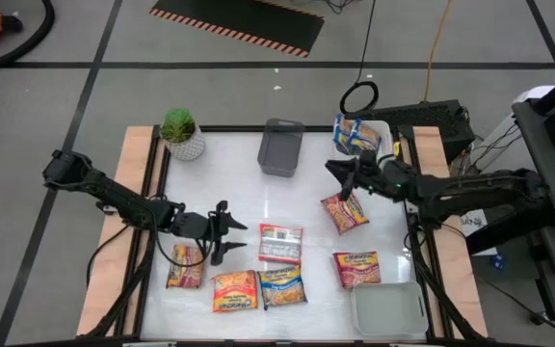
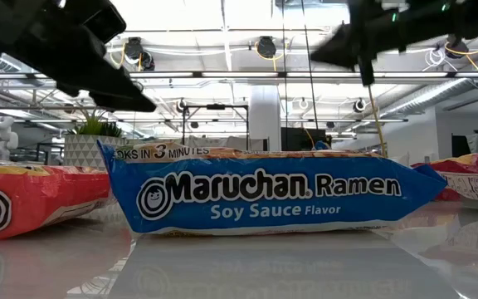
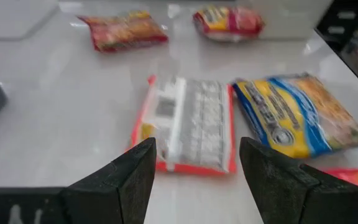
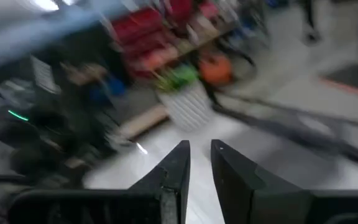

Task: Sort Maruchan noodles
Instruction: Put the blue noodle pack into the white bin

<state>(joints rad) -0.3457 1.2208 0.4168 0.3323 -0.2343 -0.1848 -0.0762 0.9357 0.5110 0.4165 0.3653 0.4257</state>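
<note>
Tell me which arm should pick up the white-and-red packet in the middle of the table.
Left, probably. The left gripper hangs open just beside the white-and-red packet, which lies straight ahead between its fingers in the left wrist view. The right gripper is farther off, near the red packet.

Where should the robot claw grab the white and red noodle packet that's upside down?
Probably from straight above, pinching across the narrow width of the white-and-red packet. It lies flat with bare table along its far long edge, and the open left claw sits just beside it. The blue packet nearly touches its near long edge, so mind that edge.
</note>
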